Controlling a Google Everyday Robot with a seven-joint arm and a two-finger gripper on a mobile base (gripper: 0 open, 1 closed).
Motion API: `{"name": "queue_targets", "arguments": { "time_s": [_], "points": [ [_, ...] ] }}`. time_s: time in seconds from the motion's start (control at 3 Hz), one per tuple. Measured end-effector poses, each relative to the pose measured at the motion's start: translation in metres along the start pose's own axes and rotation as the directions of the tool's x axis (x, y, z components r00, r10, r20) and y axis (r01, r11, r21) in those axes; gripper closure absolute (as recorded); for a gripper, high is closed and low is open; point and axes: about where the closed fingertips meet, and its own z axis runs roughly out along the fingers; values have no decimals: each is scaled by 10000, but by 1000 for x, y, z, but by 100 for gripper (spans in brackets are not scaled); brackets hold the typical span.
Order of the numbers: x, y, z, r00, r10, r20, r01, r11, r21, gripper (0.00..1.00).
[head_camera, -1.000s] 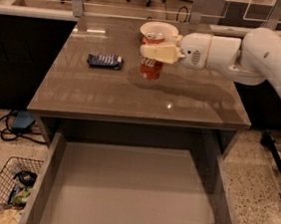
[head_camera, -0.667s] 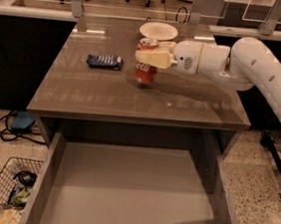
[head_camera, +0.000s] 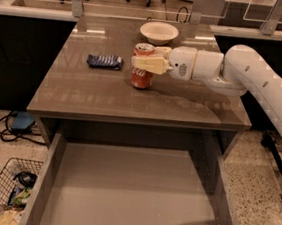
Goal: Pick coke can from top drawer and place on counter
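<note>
Coke can [head_camera: 141, 78]: upright on tabletop [head_camera: 83, 88], right of dark blue packet [head_camera: 104, 61], in front of white bowl [head_camera: 159, 32]. Gripper [head_camera: 145, 58]: fingers [head_camera: 148, 64] opening around the can's upper half. Top drawer [head_camera: 122, 193]: open below.

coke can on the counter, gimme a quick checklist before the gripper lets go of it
1. Out of the drawer: ok. The top drawer stands open with nothing on the floor that shows.
2. Upright and well placed: ok. The coke can stands upright on the counter, away from every edge.
3. Base fully down: cannot tell. It looks level with the surface, but contact is not certain.
4. Hold: being released. The gripper reaches in from the right, jaws opening around the can's upper half.
5. Neighbours clear: ok. The bowl behind and the blue packet to the left both sit apart from the can.
</note>
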Motion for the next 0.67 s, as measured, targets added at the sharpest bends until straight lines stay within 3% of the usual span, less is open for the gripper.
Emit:
{"name": "queue_targets", "arguments": {
  "time_s": [0.67],
  "points": [
    [0,3,5,10000,-4,1,4,10000,-93,39]
  ]
}}
